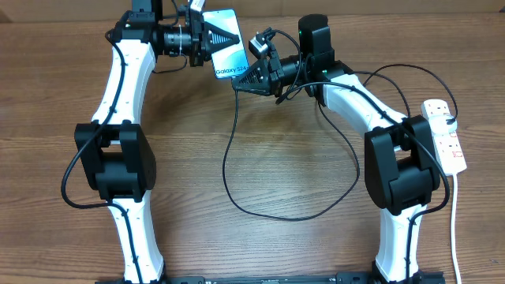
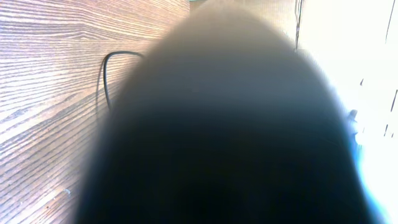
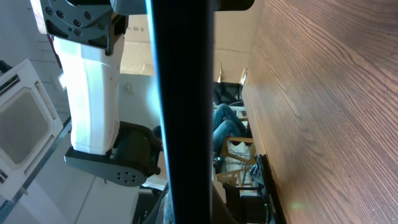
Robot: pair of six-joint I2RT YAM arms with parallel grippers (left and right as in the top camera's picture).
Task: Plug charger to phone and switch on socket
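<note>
The phone [image 1: 227, 47], light blue screen up with "Galaxy" text near its lower end, is held off the table at the back, and my left gripper [image 1: 215, 37] is shut on its upper part. My right gripper [image 1: 246, 79] is shut on the tip of the charger [image 1: 225, 170], right at the phone's lower end; the connector itself is hidden. The thin black cable loops across the table toward the right. The socket [image 1: 446, 138], a white strip with red switches, lies at the right edge. The phone [image 2: 236, 143] is a dark blur filling the left wrist view, and the phone [image 3: 180, 93] is a dark upright bar in the right wrist view.
A white cord [image 1: 455, 229] runs from the socket toward the table's front edge. A black plug [image 1: 451, 120] sits in the strip. The charger cable [image 2: 104, 81] also shows on the wood in the left wrist view. Both arm bases stand at the front.
</note>
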